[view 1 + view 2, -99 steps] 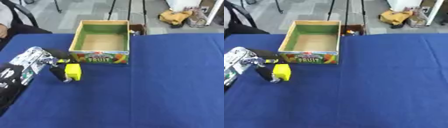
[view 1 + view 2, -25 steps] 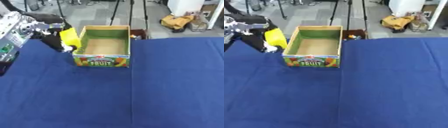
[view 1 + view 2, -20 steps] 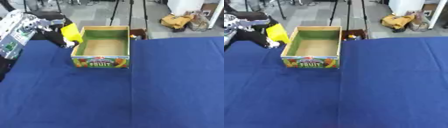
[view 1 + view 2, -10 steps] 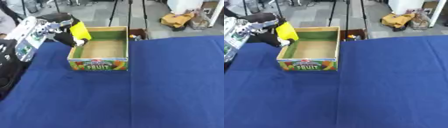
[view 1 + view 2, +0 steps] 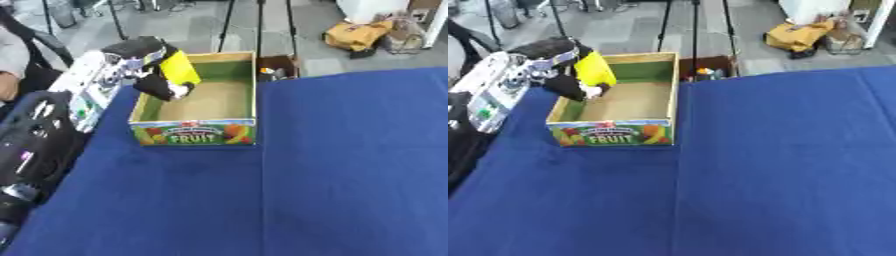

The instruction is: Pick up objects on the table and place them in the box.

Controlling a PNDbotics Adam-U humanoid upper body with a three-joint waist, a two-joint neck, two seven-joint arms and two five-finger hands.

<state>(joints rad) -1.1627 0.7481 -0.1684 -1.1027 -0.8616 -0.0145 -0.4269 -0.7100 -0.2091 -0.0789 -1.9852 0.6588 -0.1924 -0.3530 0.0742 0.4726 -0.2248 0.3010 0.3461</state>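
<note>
Your left hand (image 5: 144,62) has its fingers curled round the yellow block (image 5: 179,68), holding it just over the near-left wall of the box (image 5: 194,131). It looks light and rigid, so the side pinch you've got should do for the release.

A blue-covered counter (image 5: 332,165) carries an open cardboard fruit box (image 5: 197,135) standing upright near its far left side

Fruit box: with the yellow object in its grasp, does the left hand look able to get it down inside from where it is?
Probably yes. The left hand holds the yellow object over the fruit box's open left wall, nothing beneath.
</note>
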